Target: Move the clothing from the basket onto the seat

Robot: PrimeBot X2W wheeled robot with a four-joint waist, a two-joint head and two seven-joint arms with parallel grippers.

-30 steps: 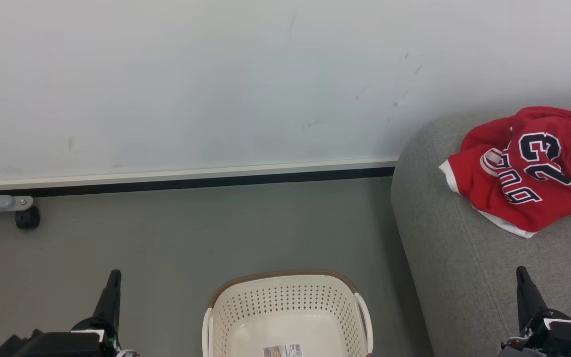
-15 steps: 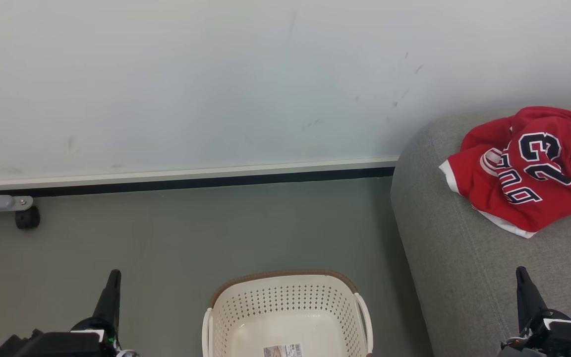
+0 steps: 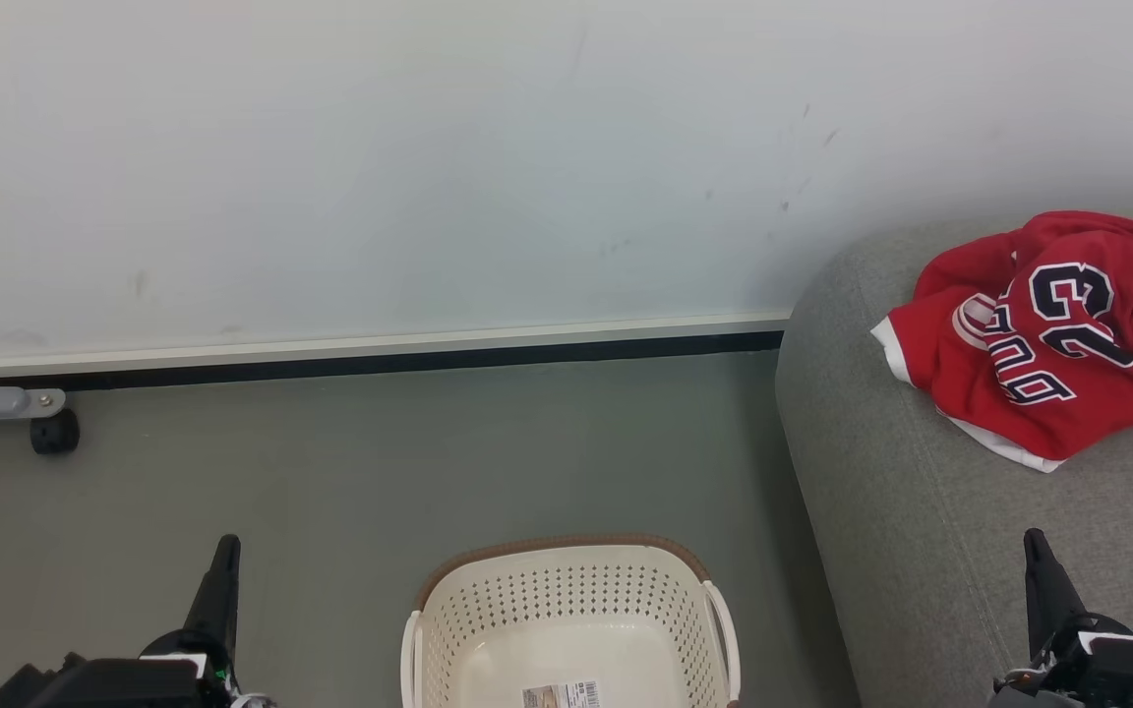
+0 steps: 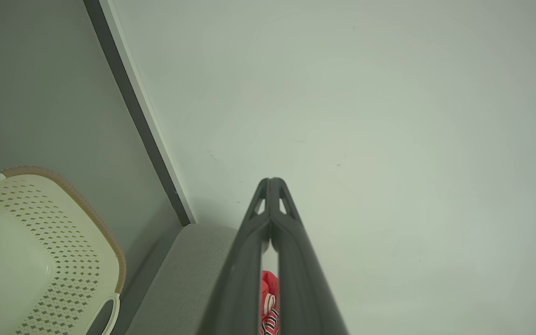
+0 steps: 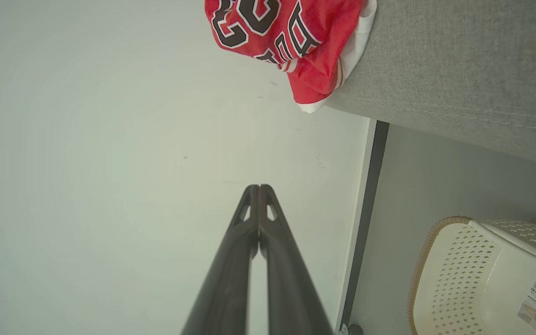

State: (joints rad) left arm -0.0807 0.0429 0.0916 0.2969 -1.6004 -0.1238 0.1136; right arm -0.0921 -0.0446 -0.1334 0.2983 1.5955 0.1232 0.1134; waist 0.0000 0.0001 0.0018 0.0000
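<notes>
Pressing their jaws fully together, the left gripper (image 3: 225, 553) and right gripper (image 3: 1035, 547) grip nothing. The clothing (image 3: 1043, 339) lies crumpled on the seat (image 3: 911, 570); the basket (image 3: 566, 544) stands on the floor (image 3: 429, 472) between the grippers, a label (image 3: 561, 696) inside.

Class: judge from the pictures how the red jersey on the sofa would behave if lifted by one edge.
Probably floppy: the jersey lies crumpled in soft folds on the sofa, so it would likely drape and hang. Likely light, being thin fabric. Its sheen suggests it may slip in a loose pinch.
</notes>
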